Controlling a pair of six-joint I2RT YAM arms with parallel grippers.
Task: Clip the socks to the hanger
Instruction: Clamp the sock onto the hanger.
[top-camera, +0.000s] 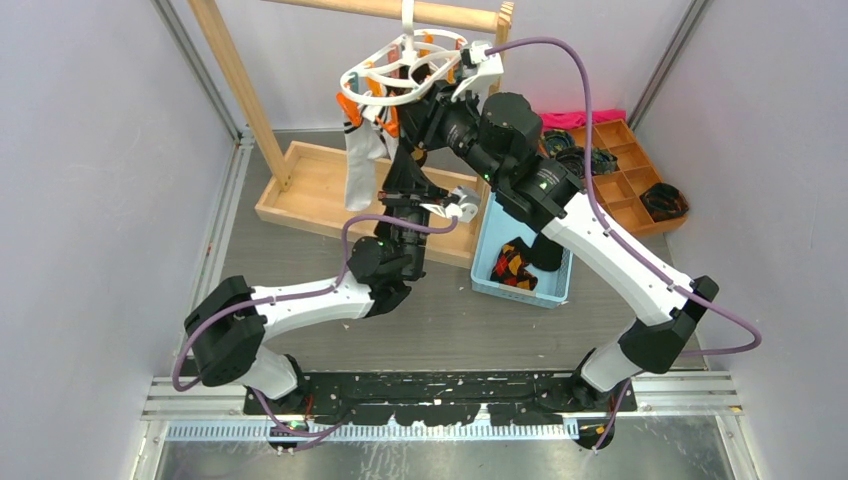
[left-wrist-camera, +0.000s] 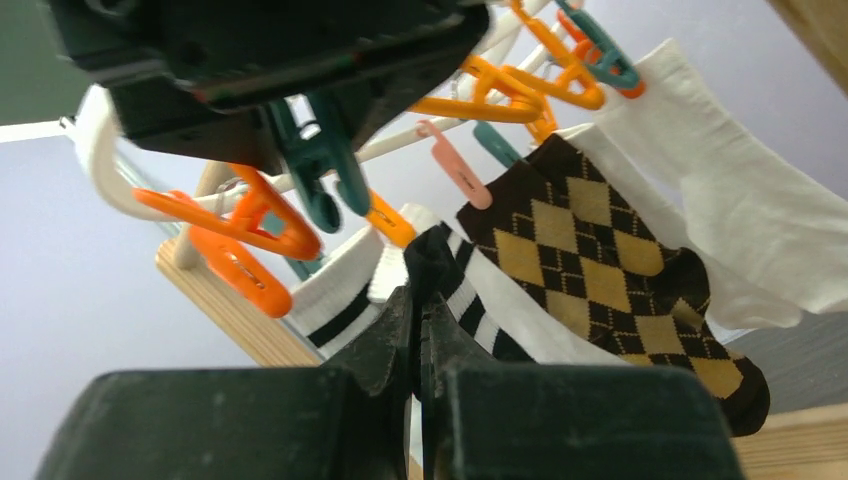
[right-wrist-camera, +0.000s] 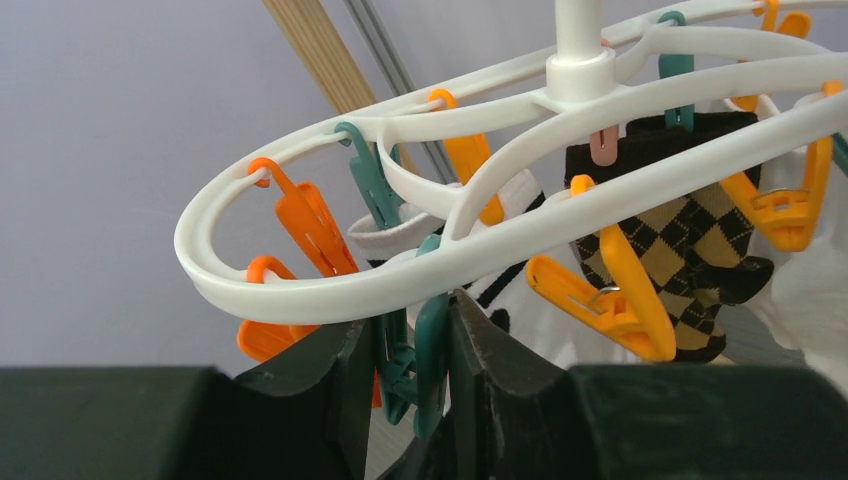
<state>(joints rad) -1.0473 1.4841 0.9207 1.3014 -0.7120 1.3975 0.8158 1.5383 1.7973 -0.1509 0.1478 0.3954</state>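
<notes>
The white oval hanger (right-wrist-camera: 330, 285) hangs by its hook from the wooden rack, ringed with orange and teal clips. My right gripper (right-wrist-camera: 410, 322) is shut on a teal clip (right-wrist-camera: 432, 345) under the ring's near edge, squeezing its handles. Seen in the left wrist view, that teal clip (left-wrist-camera: 325, 175) hangs just above my left gripper (left-wrist-camera: 420, 300). The left gripper is shut on a bunched black sock cuff (left-wrist-camera: 432, 260) and holds it up just below the clip. The rest of that sock is hidden behind the fingers. In the top view both grippers meet under the hanger (top-camera: 400, 70).
White socks (left-wrist-camera: 740, 200), a striped white cuff (left-wrist-camera: 335, 300) and an argyle sock (left-wrist-camera: 600, 260) hang from other clips. The rack's wooden base tray (top-camera: 300, 195) lies below. A blue basket (top-camera: 490, 262) holds argyle socks; an orange compartment tray (top-camera: 625, 175) stands at the back right.
</notes>
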